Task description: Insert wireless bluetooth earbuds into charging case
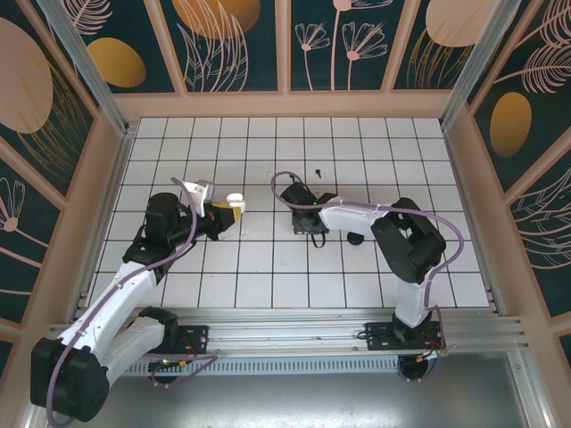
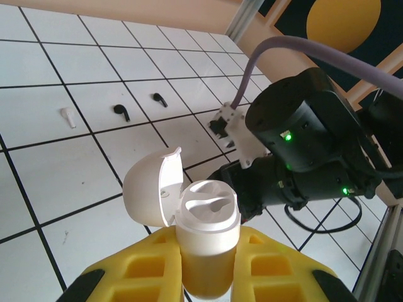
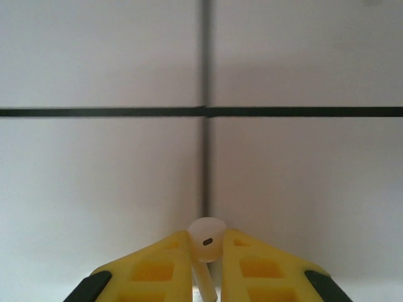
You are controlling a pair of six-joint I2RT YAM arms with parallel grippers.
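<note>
The wireless bluetooth earbuds (image 2: 121, 111) are split between the floor and a claw. Two black ones, each a small head with a short stem, lie on the white tiled floor (image 2: 44, 189) in the left wrist view. They are near each other but apart, the second (image 2: 160, 99) a little farther from the camera.

A white earbud (image 3: 208, 236) is pinched by its head between the yellow fingers of the right gripper (image 3: 206, 248), whose claw is pressed together on it. The stem runs back between the fingers toward the camera. Beyond it are white tiles where two dark grout lines cross, and the bud sits roughly in line with the upright one.

The charging case (image 2: 208, 220), white and rounded, stands upright in the left gripper (image 2: 208, 245), whose yellow fingers are clamped against both sides of its lower body. Its lid (image 2: 148, 192) is swung open to the left in that view, and the moulded top faces up. From above, the case is held left of the middle of the floor. The right arm (image 2: 302, 138), black with small green lights, is close behind it.

A small white piece (image 2: 67, 117) lies on the tile left of the black buds. It is too small to tell what it is.
</note>
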